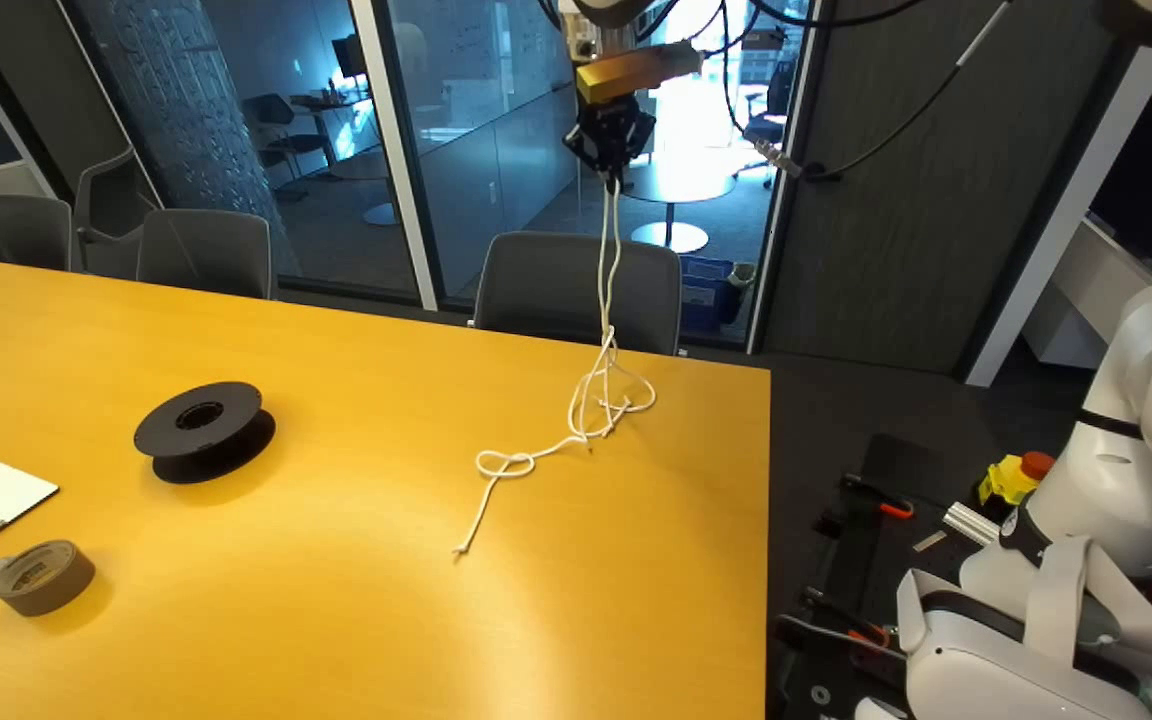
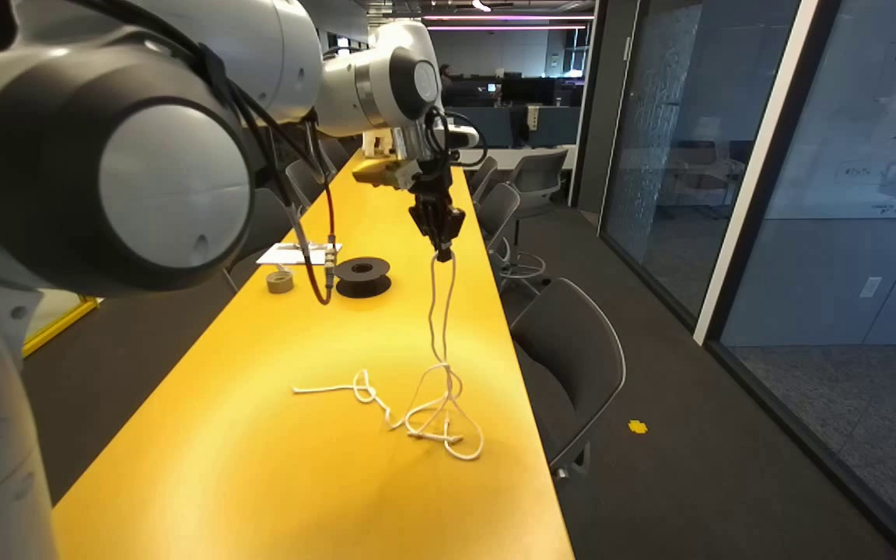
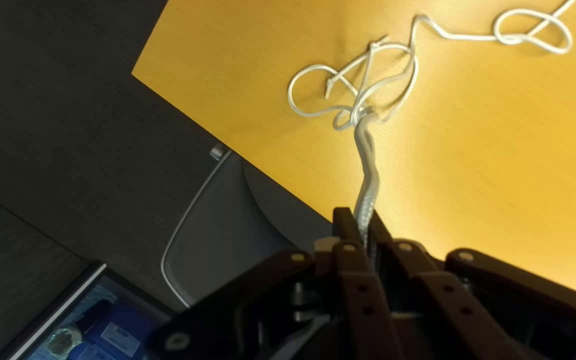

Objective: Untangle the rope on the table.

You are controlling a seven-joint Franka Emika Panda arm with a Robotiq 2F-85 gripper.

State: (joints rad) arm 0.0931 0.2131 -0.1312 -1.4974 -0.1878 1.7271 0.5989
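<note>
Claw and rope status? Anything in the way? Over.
Claw shut on rope. Hanging double, lower part looped on table, not yet untangled. No obstruction seen; black spool and tape roll sit apart.

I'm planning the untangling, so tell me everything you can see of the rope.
The rope is a thin cream cord with a woven-looking surface. The end effector pinches it, and two strands hang below. Under them, loops cross in a loose tangle, resting at least partly on the table near a corner. From it a single strand runs out through a small loop, perhaps a loose knot, to a free end. Short ends show in the tangle; whether it is one piece I cannot tell.
</note>
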